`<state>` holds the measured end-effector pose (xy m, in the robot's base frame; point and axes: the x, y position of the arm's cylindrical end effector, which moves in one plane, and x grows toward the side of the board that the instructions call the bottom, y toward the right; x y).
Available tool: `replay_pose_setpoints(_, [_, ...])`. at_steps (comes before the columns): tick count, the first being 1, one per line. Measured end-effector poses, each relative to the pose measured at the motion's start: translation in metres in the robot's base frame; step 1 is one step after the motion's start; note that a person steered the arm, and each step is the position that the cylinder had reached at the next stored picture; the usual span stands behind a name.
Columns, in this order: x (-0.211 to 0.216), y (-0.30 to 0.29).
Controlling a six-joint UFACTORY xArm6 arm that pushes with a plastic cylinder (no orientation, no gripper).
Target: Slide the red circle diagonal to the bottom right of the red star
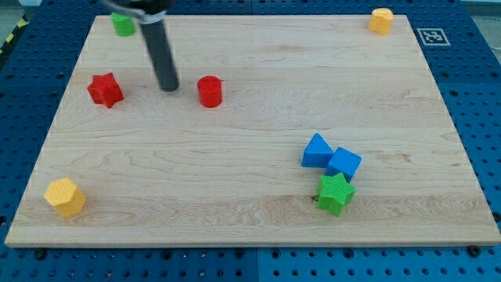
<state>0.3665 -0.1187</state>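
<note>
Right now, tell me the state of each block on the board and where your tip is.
my tip: between red star and red circle, touching neither
red star: view's left, apart
red circle: level with star, to its right
green block: top left, partly behind the rod
yellow block: top right corner
yellow hexagon: bottom left
blue triangle, blue cube, green star: clustered, touching

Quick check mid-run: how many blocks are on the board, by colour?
Red: 2, the red star and the red circle
Green: 2, the green block at the view's top left and the green star
Blue: 2, the blue triangle and the blue cube
Yellow: 2, the yellow block at the top right and the yellow hexagon
Total: 8
My tip sits between the two red blocks.
</note>
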Motion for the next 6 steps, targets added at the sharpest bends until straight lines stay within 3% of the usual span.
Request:
replay_pose_setpoints(2, [-0.008, 0.061])
replay_pose_setpoints(6, [0.031, 0.06])
